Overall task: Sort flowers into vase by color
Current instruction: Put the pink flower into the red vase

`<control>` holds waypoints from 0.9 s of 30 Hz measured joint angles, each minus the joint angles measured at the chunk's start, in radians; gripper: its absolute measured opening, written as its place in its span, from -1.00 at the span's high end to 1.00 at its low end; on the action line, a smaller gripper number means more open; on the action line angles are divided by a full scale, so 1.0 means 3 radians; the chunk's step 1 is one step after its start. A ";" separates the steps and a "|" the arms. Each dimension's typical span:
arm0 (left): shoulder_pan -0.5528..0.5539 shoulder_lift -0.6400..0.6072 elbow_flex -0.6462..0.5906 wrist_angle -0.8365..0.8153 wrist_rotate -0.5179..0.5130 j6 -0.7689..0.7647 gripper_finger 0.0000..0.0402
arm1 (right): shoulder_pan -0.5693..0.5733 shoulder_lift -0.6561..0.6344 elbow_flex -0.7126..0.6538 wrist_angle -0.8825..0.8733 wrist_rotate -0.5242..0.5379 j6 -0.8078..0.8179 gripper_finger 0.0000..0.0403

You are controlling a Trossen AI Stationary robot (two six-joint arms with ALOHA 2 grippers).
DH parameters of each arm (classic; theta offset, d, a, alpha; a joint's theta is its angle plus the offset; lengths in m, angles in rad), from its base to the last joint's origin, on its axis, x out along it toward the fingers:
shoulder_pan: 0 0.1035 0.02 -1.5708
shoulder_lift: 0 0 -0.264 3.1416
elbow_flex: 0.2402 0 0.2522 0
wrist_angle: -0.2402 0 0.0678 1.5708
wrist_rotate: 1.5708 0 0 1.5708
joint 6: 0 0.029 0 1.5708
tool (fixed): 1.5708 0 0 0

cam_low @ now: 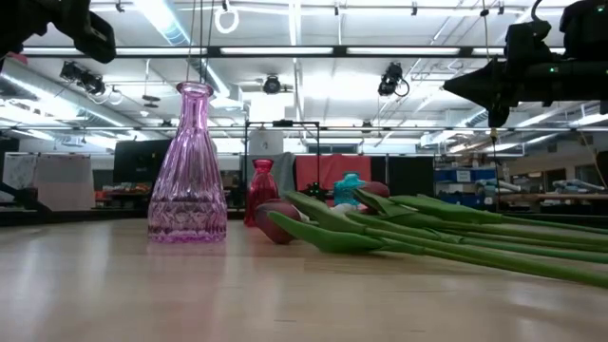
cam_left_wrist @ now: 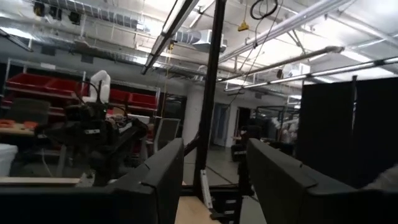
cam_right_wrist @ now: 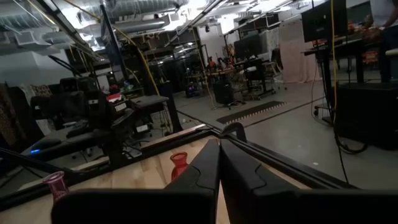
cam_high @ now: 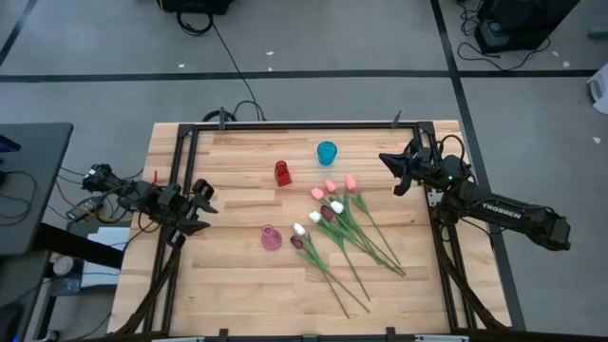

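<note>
The tulips (cam_high: 342, 233) lie in a loose bunch right of centre in the high view, heads toward the pink vase (cam_high: 272, 238), red vase (cam_high: 282, 173) and blue vase (cam_high: 327, 152). Bare worktop (cam_high: 228, 285) stays open at lower left. The left gripper (cam_high: 199, 204) waits at the left edge, fingers apart; the right gripper (cam_high: 397, 171) at the upper right edge, fingers closed, empty.

You see pink, white and maroon flowers (cam_high: 334, 214) on green stems; pink vase (cam_high: 271, 238) at their nine o'clock, red vase (cam_high: 282, 173), teal vase (cam_high: 327, 152).
</note>
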 joint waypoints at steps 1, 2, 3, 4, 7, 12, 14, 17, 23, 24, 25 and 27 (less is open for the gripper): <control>0.0000 0.0000 0.0000 -0.0001 0.0006 0.0051 0.09 | 0.0000 0.0000 0.0000 0.0000 0.0000 0.0000 0.89; 0.0000 0.0001 0.0000 0.0001 0.0006 0.0074 0.09 | 0.0000 0.0001 -0.0001 -0.0001 0.0000 0.0000 0.89; 0.0000 0.0001 0.0000 0.0002 0.0004 0.0076 0.09 | 0.0000 0.0000 0.0000 0.0001 0.0000 0.0001 0.89; 0.0000 0.0001 0.0000 0.0004 0.0004 0.0061 0.09 | 0.0000 0.0001 0.0000 0.0021 0.0000 0.0016 0.89; 0.0000 0.0001 -0.0001 0.0038 0.0006 -0.0054 0.09 | 0.0000 0.0000 0.0000 0.0139 0.0000 0.0085 0.89; 0.0000 0.0001 0.0000 0.0044 0.0006 -0.0198 0.09 | 0.0000 0.0000 0.0000 0.0392 -0.0080 0.0098 0.89; 0.0000 0.0001 0.0000 0.0034 0.0000 -0.0115 0.09 | 0.0001 -0.0001 0.0000 0.0422 -0.0163 0.0104 0.89; 0.0000 0.0001 0.0000 0.0045 -0.0111 0.0067 0.09 | 0.0001 0.0001 0.0000 0.0454 -0.0290 0.0213 0.89; 0.0000 0.0001 0.0000 0.0142 -0.0215 0.0069 0.09 | 0.0001 0.0000 0.0001 0.0622 -0.0452 0.0315 0.89; 0.0000 0.0001 0.0000 0.0138 -0.0218 0.0069 0.09 | 0.0001 0.0001 0.0001 0.0621 -0.0466 0.0317 0.89; 0.0000 0.0001 0.0000 0.0140 -0.0221 0.0068 0.09 | 0.0001 0.0001 0.0001 0.0621 -0.0487 0.0331 0.89; 0.0000 0.0001 0.0000 0.0151 -0.0248 0.0067 0.09 | 0.0001 0.0000 0.0001 0.0601 -0.0616 0.0347 0.89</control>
